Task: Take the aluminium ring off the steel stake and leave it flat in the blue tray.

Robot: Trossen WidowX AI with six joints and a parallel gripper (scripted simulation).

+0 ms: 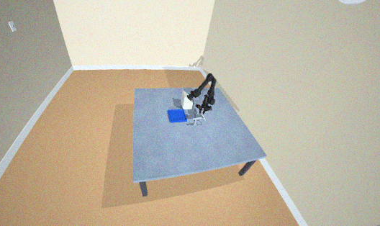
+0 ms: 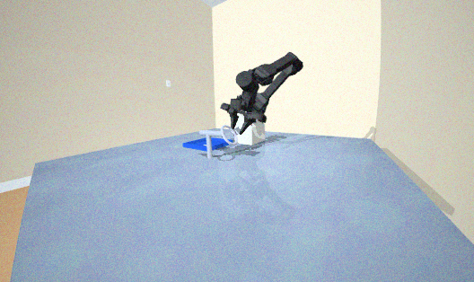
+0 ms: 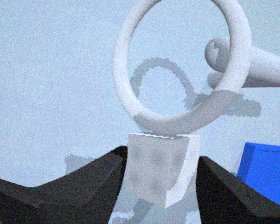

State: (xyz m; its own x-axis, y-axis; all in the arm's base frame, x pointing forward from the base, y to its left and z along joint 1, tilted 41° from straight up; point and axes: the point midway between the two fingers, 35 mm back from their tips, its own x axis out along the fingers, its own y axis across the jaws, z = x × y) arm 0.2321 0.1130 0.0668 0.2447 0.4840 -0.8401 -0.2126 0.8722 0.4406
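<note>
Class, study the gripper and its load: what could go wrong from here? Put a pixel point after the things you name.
The tilted ring (image 2: 223, 131) (image 3: 120, 65) might catch the stake's cross-bar (image 2: 215, 133) (image 3: 271, 67), close beside it. Pinched only by its tab (image 3: 151, 165), it could also twist between the fingers before reaching the tray (image 1: 177, 116) (image 2: 197, 145) (image 3: 266, 172).

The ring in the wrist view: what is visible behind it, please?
Behind the ring, one cross-bar end and shadows on the table. The ring's right side covers a strip of the bar.

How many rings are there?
1 ring, up in the air beside the post, its tab between the fingers.
</note>
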